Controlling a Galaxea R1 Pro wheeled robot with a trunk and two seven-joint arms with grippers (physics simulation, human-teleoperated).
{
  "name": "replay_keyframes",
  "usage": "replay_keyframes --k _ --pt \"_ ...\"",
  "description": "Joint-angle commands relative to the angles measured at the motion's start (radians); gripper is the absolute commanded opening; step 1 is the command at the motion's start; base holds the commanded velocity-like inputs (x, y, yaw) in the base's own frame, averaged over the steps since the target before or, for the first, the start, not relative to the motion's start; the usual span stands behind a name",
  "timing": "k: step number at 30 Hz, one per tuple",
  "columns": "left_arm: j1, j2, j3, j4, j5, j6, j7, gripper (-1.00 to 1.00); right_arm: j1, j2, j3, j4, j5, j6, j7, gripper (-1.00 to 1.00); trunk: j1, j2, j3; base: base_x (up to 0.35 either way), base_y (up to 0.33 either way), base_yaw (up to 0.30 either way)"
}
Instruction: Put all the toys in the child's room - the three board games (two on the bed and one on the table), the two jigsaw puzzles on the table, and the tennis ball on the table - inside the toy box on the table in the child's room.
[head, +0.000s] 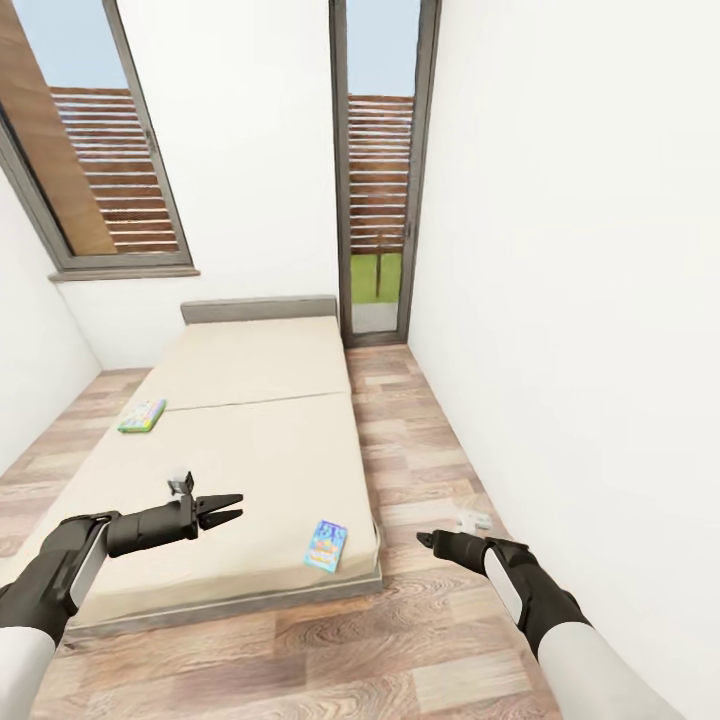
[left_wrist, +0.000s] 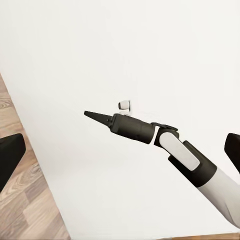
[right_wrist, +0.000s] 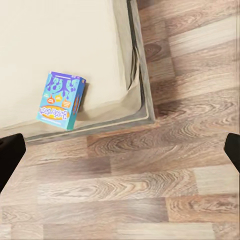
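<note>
We are standing at the foot of the bed (head: 250, 440), which is filling the middle of the head view with its plain cream cover. A blue game box (head: 326, 545) is lying flat near the lower right corner of the bed, close to the edge, and a pale green game box (head: 142, 416) is lying further up by the left edge. Our left claw (head: 232, 508) is hovering over the lower left part of the cover in the head view, its two fingers spread a little way apart and gripping nothing. Our right claw (head: 424, 540) is hanging over the wood floor (head: 440, 640) at the lower right, just off the corner of the bed; its fingers are spread open, only seen edge-on in the head view and in the left wrist view (left_wrist: 89, 114), with nothing between them. In the right wrist view the blue game box (right_wrist: 61, 99) is sitting at the left of the frame, just inside the bed's corner. A white wall (head: 570, 300) is running along the right side.
</note>
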Motion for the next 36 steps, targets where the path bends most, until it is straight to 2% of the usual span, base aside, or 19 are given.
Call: replay_keyframes --k 1,13,19,36 --pt "0.000 0.001 0.000 0.000 0.002 0.010 -0.002 1.00 -0.001 0.001 -0.005 -0.001 -0.004 0.007 0.003 1.00 0.001 -0.002 -0.001 0.000 0.031 -0.220" --pt "0.000 0.000 0.000 -0.001 0.002 0.010 -0.002 1.00 -0.001 0.001 -0.005 -0.002 -0.004 0.007 0.003 1.00 0.001 -0.002 0.012 0.000 -0.006 -0.188" --pt "0.000 0.000 0.000 0.000 0.002 0.010 -0.002 1.00 -0.001 0.004 -0.004 -0.002 -0.004 0.006 0.003 1.00 0.001 -0.002 0.012 0.000 -0.120 -0.026" --pt "0.000 0.001 0.000 0.000 0.001 0.010 -0.002 1.00 -0.001 0.005 -0.004 -0.002 -0.004 -0.002 0.003 1.00 0.001 -0.002 0.013 0.000 -0.006 -0.001"
